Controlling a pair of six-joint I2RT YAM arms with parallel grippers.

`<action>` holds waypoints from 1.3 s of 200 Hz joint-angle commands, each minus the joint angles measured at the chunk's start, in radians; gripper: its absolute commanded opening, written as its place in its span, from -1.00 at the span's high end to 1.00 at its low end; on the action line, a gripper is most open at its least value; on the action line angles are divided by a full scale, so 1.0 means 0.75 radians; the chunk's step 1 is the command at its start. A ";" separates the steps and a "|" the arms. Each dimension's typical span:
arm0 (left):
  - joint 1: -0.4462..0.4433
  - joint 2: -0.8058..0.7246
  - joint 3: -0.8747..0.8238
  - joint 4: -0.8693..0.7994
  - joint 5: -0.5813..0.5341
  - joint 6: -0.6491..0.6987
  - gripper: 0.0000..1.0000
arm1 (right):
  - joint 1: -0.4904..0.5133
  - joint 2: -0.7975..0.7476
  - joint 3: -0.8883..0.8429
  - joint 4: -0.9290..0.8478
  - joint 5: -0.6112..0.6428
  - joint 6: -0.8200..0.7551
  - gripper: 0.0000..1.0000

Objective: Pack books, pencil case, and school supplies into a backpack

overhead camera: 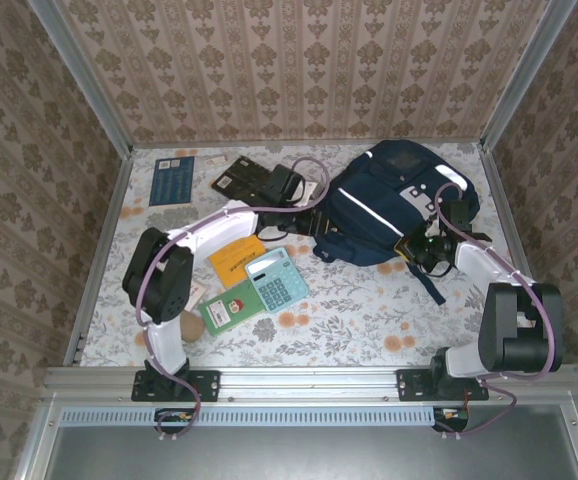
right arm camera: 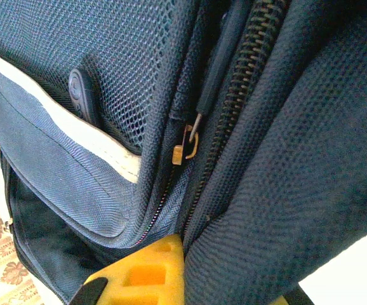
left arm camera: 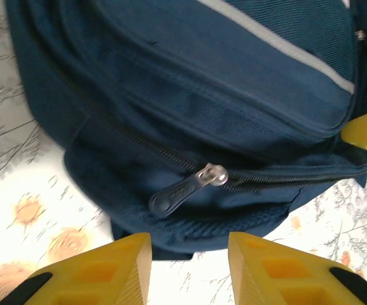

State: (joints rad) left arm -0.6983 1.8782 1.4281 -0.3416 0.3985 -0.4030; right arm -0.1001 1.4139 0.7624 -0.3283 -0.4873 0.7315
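The navy backpack (overhead camera: 394,195) lies at the back right of the table. My left gripper (left arm camera: 190,270) is open just short of the backpack's lower edge, with only bare table between its yellow fingers (left arm camera: 117,270). The zipper pull (left arm camera: 177,194) hangs a little beyond them. My right gripper (right arm camera: 225,279) is shut on the backpack's fabric beside a zipper track (right arm camera: 234,108). In the top view it sits at the pack's near right corner (overhead camera: 419,243). The teal calculator (overhead camera: 277,280), orange book (overhead camera: 234,258), green book (overhead camera: 231,308) and tan pencil case (overhead camera: 191,326) lie by the left arm.
A black patterned book (overhead camera: 241,178) and a dark blue book (overhead camera: 174,180) lie at the back left. A small white card (overhead camera: 196,292) rests near the left arm's elbow. Metal frame rails and patterned walls enclose the table on three sides.
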 commanded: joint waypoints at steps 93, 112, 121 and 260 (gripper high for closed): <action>0.008 0.210 0.073 0.093 0.198 -0.101 -0.05 | -0.001 -0.001 0.019 0.022 -0.061 -0.039 0.96; 0.010 0.214 0.069 0.114 0.207 -0.118 -0.05 | -0.001 -0.004 0.016 0.020 -0.059 -0.041 0.96; 0.016 0.214 0.062 0.121 0.202 -0.129 -0.05 | -0.002 -0.002 0.015 0.022 -0.064 -0.041 0.96; 0.044 0.173 -0.070 0.244 0.439 -0.201 0.12 | -0.001 -0.010 0.002 0.023 -0.074 -0.051 0.95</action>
State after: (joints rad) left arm -0.6556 2.0468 1.4166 -0.1623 0.6586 -0.5407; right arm -0.1005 1.4204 0.7624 -0.3244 -0.5053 0.7280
